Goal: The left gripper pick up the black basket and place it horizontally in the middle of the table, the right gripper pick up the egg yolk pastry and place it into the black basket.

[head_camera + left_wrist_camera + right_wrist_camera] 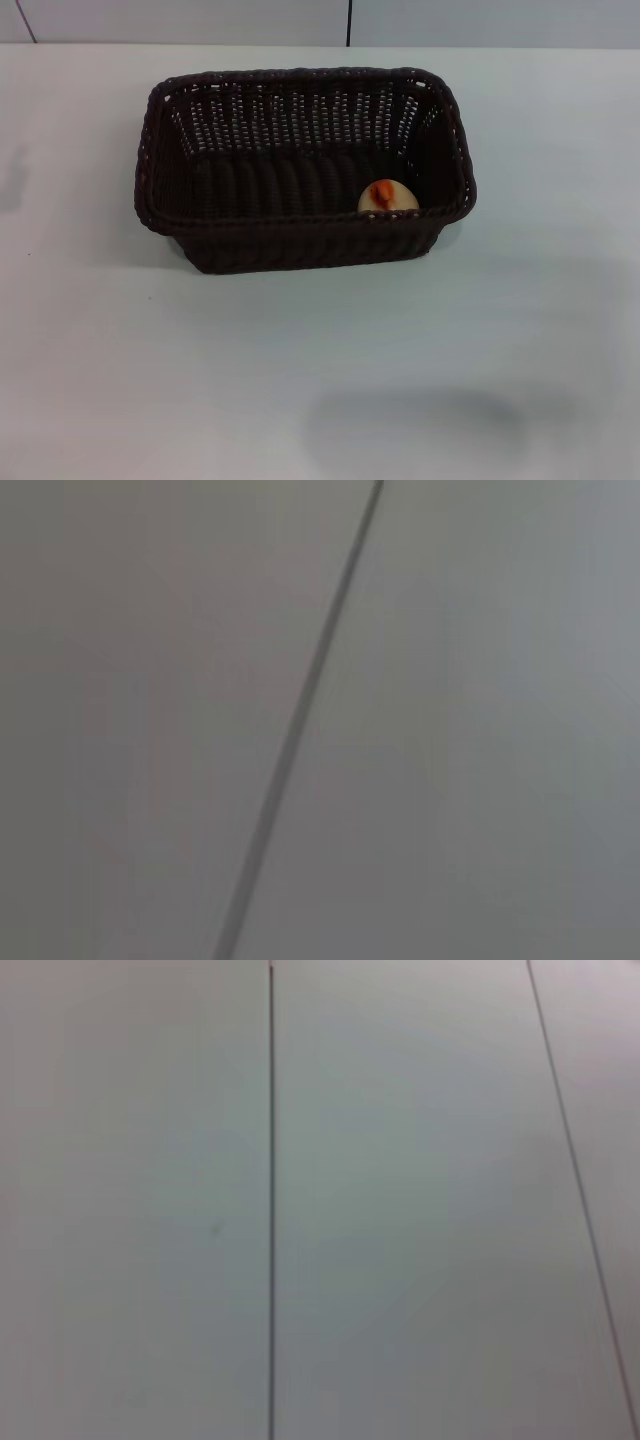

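Neither gripper shows in any of my views, so I can't tell their state; both wrist cameras give me only pale panels with thin dark seams. On the table (90, 350), the black basket (300, 240) sits lengthwise mid-table. The egg yolk pastry (388, 196) lies inside, against its near right wall.

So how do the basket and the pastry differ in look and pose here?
The basket is large, dark, woven and rectangular; the pastry is small, pale and round with an orange-red top. The basket stands on the table; the pastry lies inside it, by its near right corner. Neither gripper shows.
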Controlling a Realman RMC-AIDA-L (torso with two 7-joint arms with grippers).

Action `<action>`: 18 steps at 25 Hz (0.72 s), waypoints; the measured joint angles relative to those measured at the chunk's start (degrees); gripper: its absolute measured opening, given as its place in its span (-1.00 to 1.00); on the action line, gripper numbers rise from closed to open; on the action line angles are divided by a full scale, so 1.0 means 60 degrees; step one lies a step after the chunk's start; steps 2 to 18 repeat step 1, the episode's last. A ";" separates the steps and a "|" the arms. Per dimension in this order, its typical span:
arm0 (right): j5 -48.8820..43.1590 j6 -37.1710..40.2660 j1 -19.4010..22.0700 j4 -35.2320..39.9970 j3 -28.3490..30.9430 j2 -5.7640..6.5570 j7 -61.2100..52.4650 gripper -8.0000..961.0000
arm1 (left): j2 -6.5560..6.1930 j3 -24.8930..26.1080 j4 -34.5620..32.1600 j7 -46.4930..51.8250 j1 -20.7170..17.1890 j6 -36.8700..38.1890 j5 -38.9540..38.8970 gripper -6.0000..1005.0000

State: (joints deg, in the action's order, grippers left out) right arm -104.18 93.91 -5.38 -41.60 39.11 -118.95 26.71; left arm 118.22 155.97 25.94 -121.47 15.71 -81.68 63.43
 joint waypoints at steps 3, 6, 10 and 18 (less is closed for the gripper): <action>0.0008 -0.0029 -0.0041 0.0119 0.0093 -0.0003 -0.0113 0.06 | 0.0009 0.0218 -0.0549 -0.0952 0.0045 0.0106 -0.0266 -0.16; 0.0008 -0.0029 -0.0041 0.0119 0.0093 -0.0003 -0.0113 0.06 | 0.0009 0.0218 -0.0549 -0.0952 0.0045 0.0106 -0.0266 -0.16; 0.0008 -0.0029 -0.0041 0.0119 0.0093 -0.0003 -0.0113 0.06 | 0.0009 0.0218 -0.0549 -0.0952 0.0045 0.0106 -0.0266 -0.16; 0.0008 -0.0029 -0.0041 0.0119 0.0093 -0.0003 -0.0113 0.06 | 0.0009 0.0218 -0.0549 -0.0952 0.0045 0.0106 -0.0266 -0.16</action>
